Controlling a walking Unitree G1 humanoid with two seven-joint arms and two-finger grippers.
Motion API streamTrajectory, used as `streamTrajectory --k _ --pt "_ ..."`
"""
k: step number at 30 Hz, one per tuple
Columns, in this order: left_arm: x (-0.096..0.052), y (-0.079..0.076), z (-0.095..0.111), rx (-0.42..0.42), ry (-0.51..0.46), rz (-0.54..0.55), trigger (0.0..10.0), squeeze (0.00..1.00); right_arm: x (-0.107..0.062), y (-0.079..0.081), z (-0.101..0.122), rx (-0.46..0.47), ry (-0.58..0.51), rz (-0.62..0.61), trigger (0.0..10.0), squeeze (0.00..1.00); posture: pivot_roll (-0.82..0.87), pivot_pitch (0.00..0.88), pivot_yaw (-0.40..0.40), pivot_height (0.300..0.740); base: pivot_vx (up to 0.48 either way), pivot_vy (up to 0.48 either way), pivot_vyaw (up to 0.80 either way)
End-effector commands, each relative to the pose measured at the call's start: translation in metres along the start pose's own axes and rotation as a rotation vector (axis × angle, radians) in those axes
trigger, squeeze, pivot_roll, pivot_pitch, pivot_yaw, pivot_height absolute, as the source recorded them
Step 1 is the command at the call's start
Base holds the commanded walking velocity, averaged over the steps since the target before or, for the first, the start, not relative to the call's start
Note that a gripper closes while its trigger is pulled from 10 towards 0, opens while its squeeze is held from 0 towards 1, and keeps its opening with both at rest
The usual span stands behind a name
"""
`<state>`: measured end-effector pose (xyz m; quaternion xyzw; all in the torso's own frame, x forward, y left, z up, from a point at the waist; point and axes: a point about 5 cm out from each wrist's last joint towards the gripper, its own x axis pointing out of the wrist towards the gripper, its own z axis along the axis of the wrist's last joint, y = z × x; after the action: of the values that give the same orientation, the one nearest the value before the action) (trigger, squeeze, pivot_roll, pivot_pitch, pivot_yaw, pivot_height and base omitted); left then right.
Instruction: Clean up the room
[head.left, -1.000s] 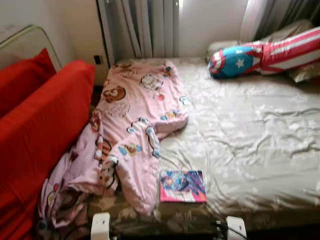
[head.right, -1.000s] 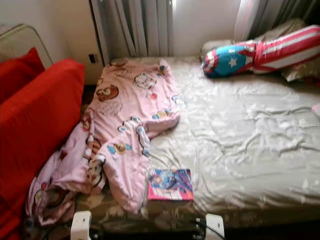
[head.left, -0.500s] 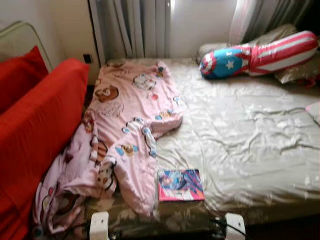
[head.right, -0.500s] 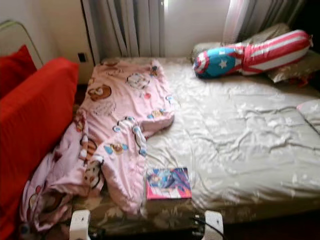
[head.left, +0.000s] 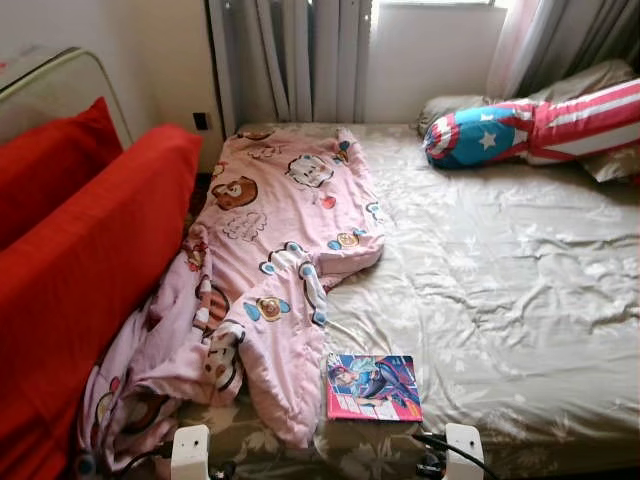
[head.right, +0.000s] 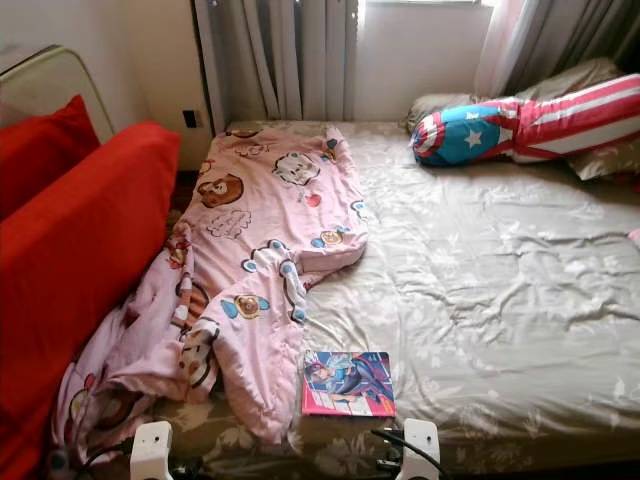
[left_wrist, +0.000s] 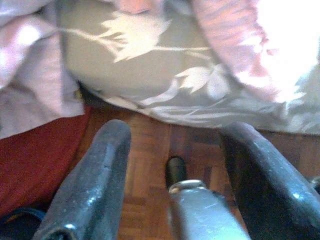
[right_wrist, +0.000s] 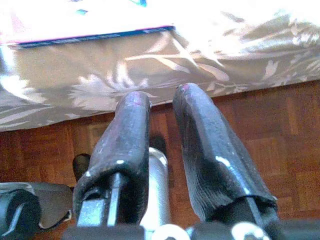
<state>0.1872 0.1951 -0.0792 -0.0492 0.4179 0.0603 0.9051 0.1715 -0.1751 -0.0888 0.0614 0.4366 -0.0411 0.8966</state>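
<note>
Two risks as we stand: left gripper (left_wrist: 172, 165) gaping low by the pink blanket (head.left: 270, 270) could snag it, and right gripper (right_wrist: 165, 145), fingers nearly together, could knock the book (head.left: 372, 387) off the bed (head.left: 500, 280) edge.

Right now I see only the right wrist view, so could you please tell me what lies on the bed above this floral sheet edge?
Observer: A thin book with a colourful cartoon cover lies flat at the near edge of the beige floral bed, just ahead of the right gripper.
Operator: Thank you. Is anything beside it?
Observer: A rumpled pink cartoon-print blanket reaches the book's left edge and spills off the bed toward a red sofa.
Operator: And the other arm?
Observer: The left gripper hangs open, low by the bed's corner, over the parquet floor.
</note>
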Motion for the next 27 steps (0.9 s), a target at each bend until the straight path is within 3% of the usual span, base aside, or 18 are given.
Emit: streamTrajectory --k 1,8,13,17,18,23,24,25,27 --pt "-0.001 -0.003 -0.005 0.004 0.022 -0.009 10.0 0.00 0.000 -0.003 0.002 0.010 -0.006 -0.008 10.0 0.00 -0.02 0.000 -0.012 0.740 0.000 0.000 0.00" --pt "-0.001 -0.004 -0.002 -0.027 -0.014 -0.023 10.0 0.00 0.002 0.001 0.011 -0.007 -0.055 0.016 10.0 0.00 -0.02 0.000 -0.013 0.740 0.000 0.000 0.00" --pt "-0.001 -0.007 0.002 -0.043 -0.064 -0.071 10.0 0.00 0.004 0.005 0.034 -0.029 -0.155 0.040 10.0 0.00 -0.03 0.000 -0.018 0.740 0.000 0.000 0.00" --pt "-0.002 -0.009 0.008 -0.049 -0.142 -0.104 10.0 0.00 0.004 0.012 0.067 -0.034 -0.332 0.086 10.0 0.00 -0.03 0.000 -0.019 0.740 0.000 0.000 0.00" --pt "-0.003 -0.010 0.011 -0.043 -0.177 -0.117 10.0 0.00 0.002 0.016 0.080 -0.037 -0.418 0.110 10.0 0.00 -0.03 0.000 -0.018 0.740 0.000 0.000 0.00" --pt "-0.005 -0.010 0.014 -0.035 -0.227 -0.129 10.0 0.00 -0.006 0.019 0.097 -0.044 -0.572 0.120 10.0 0.00 -0.03 0.000 -0.021 0.740 0.000 0.000 0.00" --pt "-0.004 -0.011 0.034 -0.025 -0.327 -0.147 10.0 0.00 -0.008 0.018 0.097 -0.042 -0.595 0.114 10.0 0.00 -0.03 0.000 -0.022 0.740 0.000 0.000 0.00" --pt "-0.011 -0.015 0.081 0.007 -0.559 -0.181 10.0 0.00 -0.011 0.016 0.096 -0.042 -0.623 0.102 10.0 0.00 -0.04 0.000 -0.022 0.740 0.000 0.000 0.00" --pt "-0.020 -0.016 0.099 0.022 -0.672 -0.192 10.0 0.00 -0.014 0.015 0.095 -0.038 -0.648 0.100 10.0 0.00 -0.04 0.000 -0.023 0.740 0.000 0.000 0.00"
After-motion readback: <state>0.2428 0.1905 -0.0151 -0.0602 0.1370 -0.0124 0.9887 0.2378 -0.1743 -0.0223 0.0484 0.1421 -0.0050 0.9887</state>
